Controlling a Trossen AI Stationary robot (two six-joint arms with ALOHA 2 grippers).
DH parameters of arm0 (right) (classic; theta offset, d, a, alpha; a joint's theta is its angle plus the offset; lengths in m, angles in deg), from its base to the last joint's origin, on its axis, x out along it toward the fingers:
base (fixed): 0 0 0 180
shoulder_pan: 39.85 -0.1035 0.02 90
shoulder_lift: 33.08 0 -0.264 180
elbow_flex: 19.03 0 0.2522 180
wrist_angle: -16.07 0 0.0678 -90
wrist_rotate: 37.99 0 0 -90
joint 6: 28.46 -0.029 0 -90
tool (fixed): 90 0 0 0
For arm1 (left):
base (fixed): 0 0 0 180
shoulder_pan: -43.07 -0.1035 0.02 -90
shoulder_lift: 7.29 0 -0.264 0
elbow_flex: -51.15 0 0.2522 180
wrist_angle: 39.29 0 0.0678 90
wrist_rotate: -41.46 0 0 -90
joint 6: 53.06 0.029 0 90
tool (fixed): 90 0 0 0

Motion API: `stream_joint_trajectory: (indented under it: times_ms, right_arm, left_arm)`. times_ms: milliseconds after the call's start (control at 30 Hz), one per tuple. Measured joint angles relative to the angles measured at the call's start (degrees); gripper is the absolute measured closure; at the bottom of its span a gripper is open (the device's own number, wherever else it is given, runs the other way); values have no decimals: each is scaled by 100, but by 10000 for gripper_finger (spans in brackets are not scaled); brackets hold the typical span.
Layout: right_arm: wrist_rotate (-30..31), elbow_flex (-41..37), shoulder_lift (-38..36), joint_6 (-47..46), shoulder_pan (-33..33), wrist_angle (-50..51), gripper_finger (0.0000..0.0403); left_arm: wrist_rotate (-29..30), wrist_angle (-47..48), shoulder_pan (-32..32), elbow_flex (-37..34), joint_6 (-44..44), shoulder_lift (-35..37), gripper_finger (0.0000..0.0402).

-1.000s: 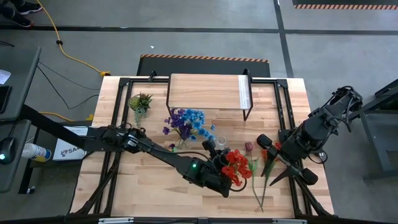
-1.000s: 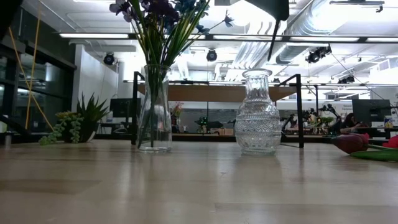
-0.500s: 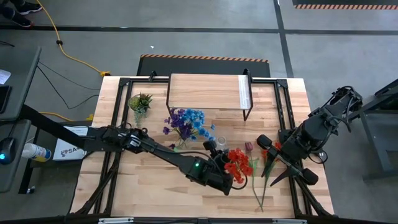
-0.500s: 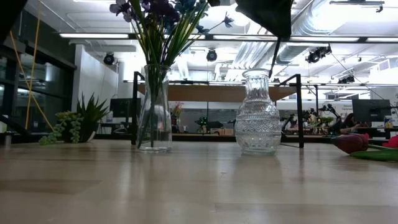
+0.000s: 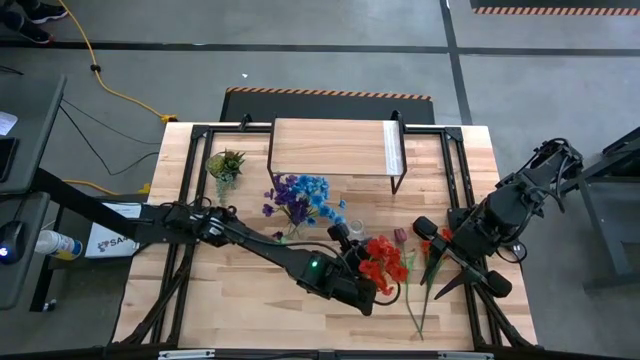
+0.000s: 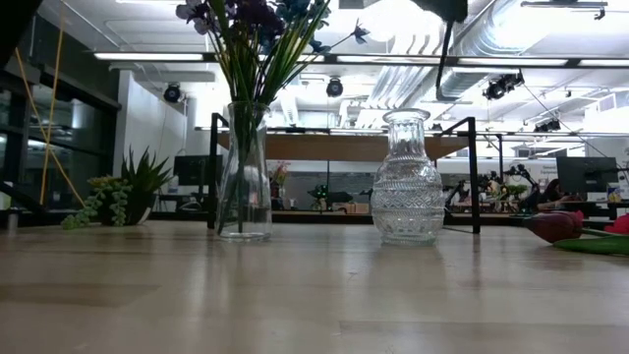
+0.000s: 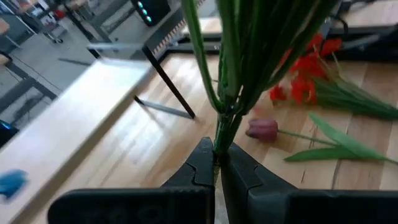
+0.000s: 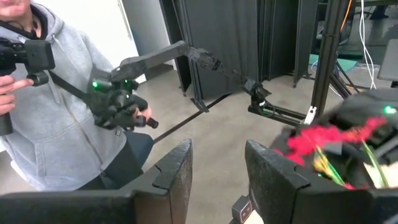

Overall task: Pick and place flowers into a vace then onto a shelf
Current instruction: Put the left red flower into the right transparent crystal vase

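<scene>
Left claw (image 7: pixel 217 163) clamps green stems of red flowers (image 5: pixel 382 264).

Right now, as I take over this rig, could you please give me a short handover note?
Left gripper: shut on a bunch of red flowers, held above the empty patterned vase.
Right gripper: open, empty, waiting at the table's right edge.
Done: blue and purple flowers stand in the tall vase.
Left: put the red bunch in, gather the loose flowers on the table, then set vases on the shelf.
</scene>
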Motion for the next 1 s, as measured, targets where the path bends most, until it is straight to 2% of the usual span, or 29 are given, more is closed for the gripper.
stream_joint_trajectory:
  times_ms: [167, 300, 467, 1000]
  right_arm:
    - [1, 0, 1, 38, 0, 49, 263]
    - [0, 0, 0, 102, 0, 50, 263]
    - [-127, 0, 0, 103, -7, 57, 263]
    - [-127, 0, 0, 478, -356, 119, 263]
  left_arm:
    - [383, 38, 71, 289, 468, 9, 360]
    - [225, 248, 27, 273, 426, -7, 360]
    - [164, 571, -58, 97, -86, -22, 360]
    - [-246, 492, -236, 103, -409, -7, 360]
